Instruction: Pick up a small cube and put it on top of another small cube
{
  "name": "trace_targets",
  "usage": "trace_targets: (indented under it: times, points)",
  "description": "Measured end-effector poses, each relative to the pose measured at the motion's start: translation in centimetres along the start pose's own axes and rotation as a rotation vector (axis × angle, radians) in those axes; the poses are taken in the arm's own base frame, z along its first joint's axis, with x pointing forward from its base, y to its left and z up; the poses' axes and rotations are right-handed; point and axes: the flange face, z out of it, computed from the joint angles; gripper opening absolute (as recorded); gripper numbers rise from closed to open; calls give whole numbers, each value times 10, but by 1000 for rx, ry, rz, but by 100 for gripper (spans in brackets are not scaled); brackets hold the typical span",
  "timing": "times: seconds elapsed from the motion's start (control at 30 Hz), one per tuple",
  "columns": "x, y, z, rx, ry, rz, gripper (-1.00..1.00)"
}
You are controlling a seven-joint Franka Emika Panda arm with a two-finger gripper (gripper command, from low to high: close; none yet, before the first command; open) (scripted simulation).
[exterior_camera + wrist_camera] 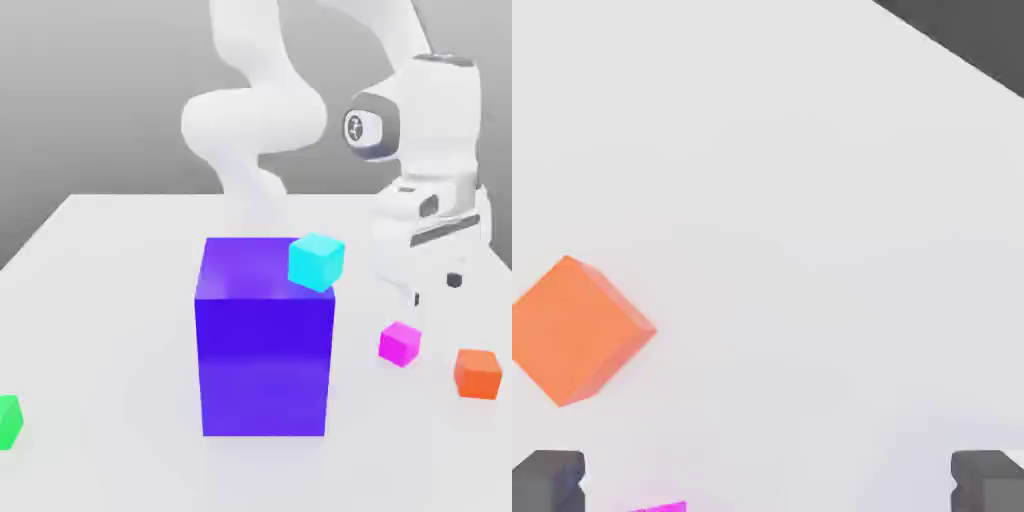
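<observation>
The arm is lining up for the pickup: its gripper (pixel 768 485) is hanging released, jaws spread wide, above the table (pixel 120 300) near the small pink cube (pixel 400 343), which is lying beside the orange cube (pixel 478 373). Next, I judge, it needs centring over the pink cube and descending.

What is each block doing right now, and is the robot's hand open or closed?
Gripper: open, holding nothing, above the table.
Pink cube: on the table, not held.
Orange cube: on the table, alone, beside the pink cube.
Cyan cube: tilted, at the top corner of the purple block.
Purple block: upright on the table.
Green cube: on the table, at the exterior view's left edge.
</observation>
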Motion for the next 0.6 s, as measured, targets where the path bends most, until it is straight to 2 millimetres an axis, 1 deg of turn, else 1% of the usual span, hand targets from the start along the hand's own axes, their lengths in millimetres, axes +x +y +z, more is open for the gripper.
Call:
trace_targets:
  times: [0.03,0.07,0.17,0.27,0.6]
  points:
    - [-10,-1,12,-4,-28,-18,0]
    - [-16,-2,19,-4,-48,-28,0]
    - [-25,-6,30,3,-89,-41,0]
    - [-27,-7,38,11,-118,-40,0]
    - [-30,-4,66,4,-160,-23,0]
